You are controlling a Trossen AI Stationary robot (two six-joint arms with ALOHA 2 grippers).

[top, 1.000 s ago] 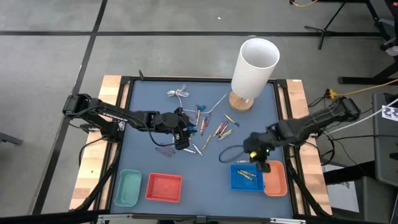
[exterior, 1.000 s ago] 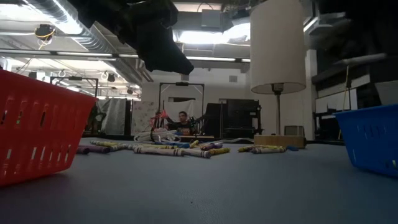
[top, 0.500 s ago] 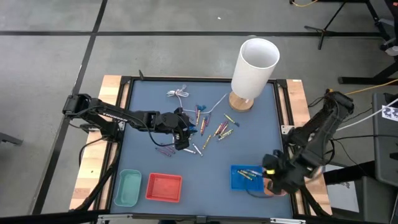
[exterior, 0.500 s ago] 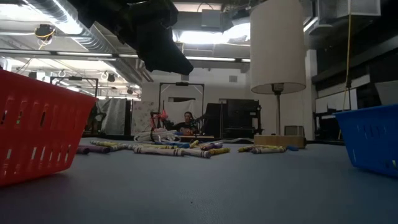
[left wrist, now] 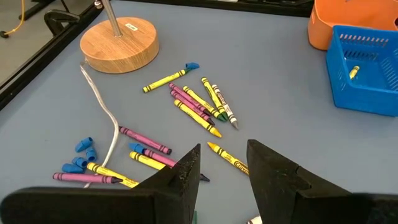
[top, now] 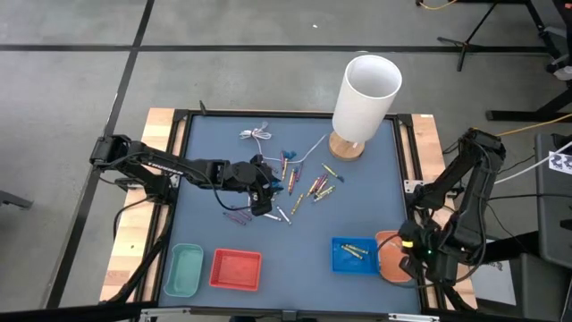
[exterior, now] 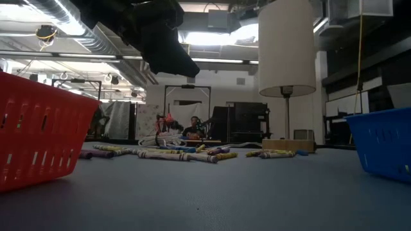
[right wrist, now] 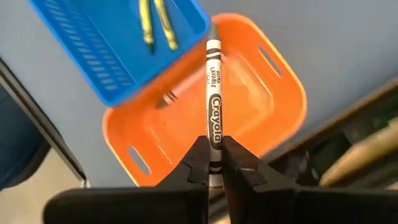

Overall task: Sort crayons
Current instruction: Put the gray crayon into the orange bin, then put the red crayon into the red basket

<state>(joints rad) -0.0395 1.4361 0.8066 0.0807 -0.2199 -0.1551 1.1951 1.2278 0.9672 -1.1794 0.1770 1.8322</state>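
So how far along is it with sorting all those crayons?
Early on. Two yellow crayons lie in the blue basket. The right gripper holds a grey-white crayon above the orange basket. Most crayons remain loose near the open left gripper.

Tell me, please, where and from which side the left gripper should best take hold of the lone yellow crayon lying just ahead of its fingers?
Probably at its middle, from straight above. The yellow crayon lies flat on the table, apart from the others, so the open left gripper could likely straddle its thin shaft crosswise, one finger on each long side. The ends taper and offer less hold.
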